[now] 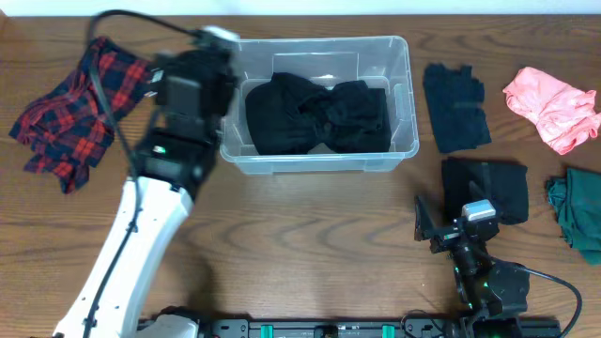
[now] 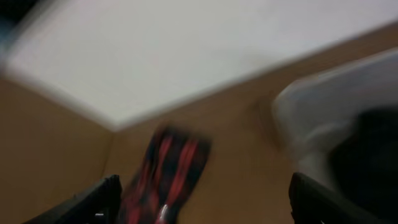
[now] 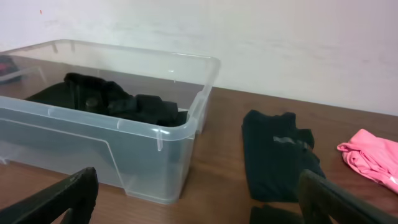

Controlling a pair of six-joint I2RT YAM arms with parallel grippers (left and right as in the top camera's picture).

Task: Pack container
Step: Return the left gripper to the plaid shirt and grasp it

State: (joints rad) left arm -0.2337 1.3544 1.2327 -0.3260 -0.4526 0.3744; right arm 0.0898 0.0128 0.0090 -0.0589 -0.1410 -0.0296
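The clear plastic container (image 1: 404, 141) stands at the table's middle back with black clothes (image 1: 315, 115) inside; it also shows in the right wrist view (image 3: 155, 146) and, blurred, in the left wrist view (image 2: 317, 106). My left gripper (image 1: 188, 66) is open and empty, above the table between the container's left end and a red plaid shirt (image 1: 80, 108), which shows blurred in the left wrist view (image 2: 165, 177). My right gripper (image 1: 449, 218) is open and empty near the front right, beside a folded black garment (image 1: 493, 188).
A black garment (image 1: 455, 108) lies right of the container, also in the right wrist view (image 3: 277, 155). A pink cloth (image 1: 554, 108) lies at the back right and a dark green cloth (image 1: 577, 211) at the right edge.
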